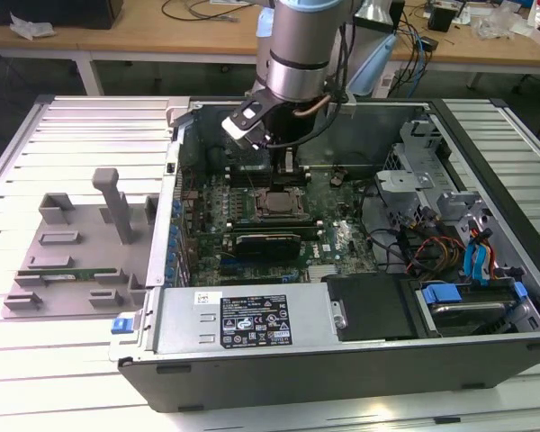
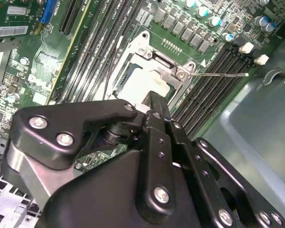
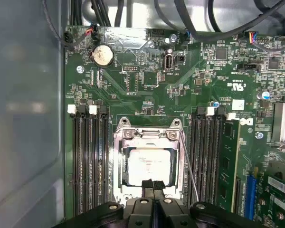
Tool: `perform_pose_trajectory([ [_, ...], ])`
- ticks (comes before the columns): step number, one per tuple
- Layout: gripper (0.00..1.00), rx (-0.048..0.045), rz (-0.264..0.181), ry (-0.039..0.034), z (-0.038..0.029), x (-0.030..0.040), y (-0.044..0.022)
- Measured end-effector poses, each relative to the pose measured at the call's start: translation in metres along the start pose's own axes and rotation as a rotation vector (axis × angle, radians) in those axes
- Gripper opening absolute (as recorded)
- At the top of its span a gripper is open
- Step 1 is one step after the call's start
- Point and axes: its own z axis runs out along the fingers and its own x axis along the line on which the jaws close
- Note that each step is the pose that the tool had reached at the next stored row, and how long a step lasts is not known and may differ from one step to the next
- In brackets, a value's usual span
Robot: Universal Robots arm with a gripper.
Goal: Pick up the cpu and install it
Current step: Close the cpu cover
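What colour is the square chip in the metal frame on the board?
Shiny silver-grey, glaring nearly white; the cpu shows best in the first wrist view.

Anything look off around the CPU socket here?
The cpu lies square in the socket, no damage visible. The one oddity: the thin retention lever angles away from the socket's frame, so it looks unlatched. The gripper hangs shut over the cpu's edge.

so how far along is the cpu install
Looks done: the cpu lies flat inside the socket frame on the motherboard. In hand: nothing is gripped; the gripper, shut, sits low at the cpu's edge. Left: I cannot tell whether the thin lever beside the socket is latched, so locking may remain.
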Motion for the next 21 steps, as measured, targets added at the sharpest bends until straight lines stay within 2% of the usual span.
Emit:
perform_pose_trajectory([
  [1, 0.11, 0.0, 0.0, 0.0, -0.0166, -0.0006, -0.0011],
  [3, 0.11, 0.0, 0.0, 0.0, -0.0226, -0.0009, -0.0015],
  [13, 0.11, -0.0002, 0.0, 0.0003, -0.037, -0.0014, -0.0025],
  [21, 0.11, 0.0, 0.0, 0.0001, -0.0377, -0.0014, -0.0025],
])
